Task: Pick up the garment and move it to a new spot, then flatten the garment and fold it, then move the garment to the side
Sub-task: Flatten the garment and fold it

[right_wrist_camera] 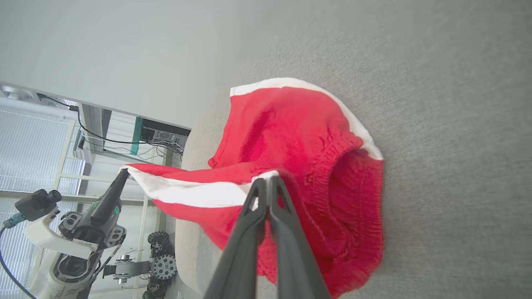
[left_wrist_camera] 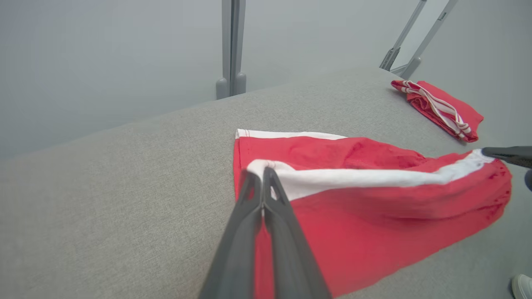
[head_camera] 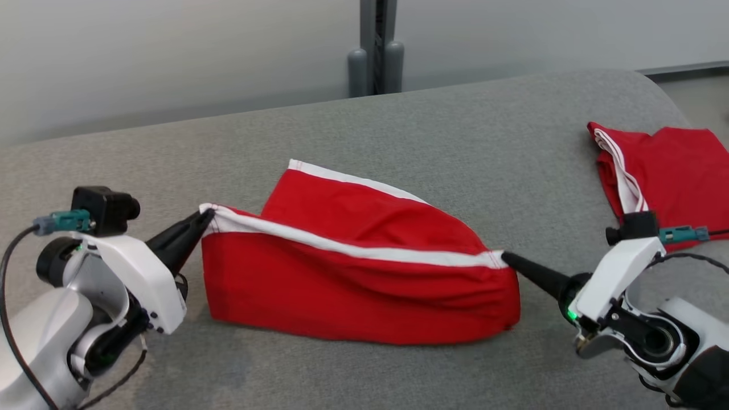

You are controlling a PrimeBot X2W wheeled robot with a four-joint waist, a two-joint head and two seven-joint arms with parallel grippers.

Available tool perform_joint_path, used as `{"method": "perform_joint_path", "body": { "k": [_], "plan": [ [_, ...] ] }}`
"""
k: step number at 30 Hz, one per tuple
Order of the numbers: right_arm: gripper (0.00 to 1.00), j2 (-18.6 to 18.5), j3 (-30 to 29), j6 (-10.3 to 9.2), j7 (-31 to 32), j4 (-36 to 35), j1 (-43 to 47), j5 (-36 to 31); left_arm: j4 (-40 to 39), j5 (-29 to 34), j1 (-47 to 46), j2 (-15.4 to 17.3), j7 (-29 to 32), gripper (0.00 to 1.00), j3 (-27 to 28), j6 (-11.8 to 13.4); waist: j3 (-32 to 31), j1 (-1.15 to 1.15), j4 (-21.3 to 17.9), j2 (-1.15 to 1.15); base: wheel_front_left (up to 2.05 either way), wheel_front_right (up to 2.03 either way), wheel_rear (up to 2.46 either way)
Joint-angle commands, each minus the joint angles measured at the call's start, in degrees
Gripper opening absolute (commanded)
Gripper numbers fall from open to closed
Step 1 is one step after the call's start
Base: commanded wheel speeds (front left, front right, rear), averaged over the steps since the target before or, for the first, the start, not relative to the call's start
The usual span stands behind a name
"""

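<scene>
Between the left end effector (head_camera: 208,215) and the right end effector (head_camera: 504,257), the red garment (head_camera: 353,290) is stretched along its white-trimmed edge, with each end effector clenched on one end of that white band (head_camera: 353,246). The band runs taut from tip to tip, raised off the grey desk (head_camera: 398,131), while the cloth below it sags onto the surface on the robot's side of the tips. Another white-edged flap lies flat on the far side of the band. Beyond the right end effector, near the desk's rounded far corner, a second red garment (head_camera: 678,165) lies folded, well apart from the held one. Bare grey surface spreads outward from the left end effector and behind the cloth to the desk's far edge.
</scene>
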Motion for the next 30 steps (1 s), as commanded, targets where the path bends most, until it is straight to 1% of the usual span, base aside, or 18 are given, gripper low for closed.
{"method": "perform_joint_path", "body": {
  "k": [1, 7, 16, 22, 30],
  "plan": [
    [0.00, 0.47, -0.39, 0.02, -1.74, 0.56, -1.17, -0.39, 1.69, 0.16, -1.95, -0.09, 0.15, 0.00, 0.51, 0.35, 1.00, 0.00, -1.38, 0.00, 0.00, 0.00, 0.00],
    [0.00, 3.74, -0.58, 0.02, -6.92, 2.15, -3.16, -2.10, 7.52, 2.45, -6.57, -1.22, 1.37, 0.00, -0.20, -0.32, 3.07, 0.00, -4.81, 0.00, 0.00, 0.00, 0.00],
    [0.00, 9.06, 0.21, 0.02, -10.93, 4.07, -5.55, -5.08, 15.07, 4.92, -11.66, -2.94, 2.27, 0.00, -1.03, -0.66, 6.68, 0.00, -9.05, 0.00, 0.00, 0.00, 0.00],
    [0.00, 11.34, -0.53, 0.02, -13.78, 5.55, -6.17, -6.55, 18.90, 7.13, -14.26, -4.12, 1.96, 0.00, -2.27, -1.28, 8.21, 0.00, -10.94, 0.00, 0.00, 0.00, 0.00],
    [0.00, 12.77, -1.50, 0.02, -15.71, 5.61, -6.09, -7.26, 23.13, 9.30, -17.38, -4.99, 1.90, 0.00, -3.35, -1.71, 10.01, 0.00, -12.71, 0.00, 0.00, 0.00, 0.00]
  ]
}}
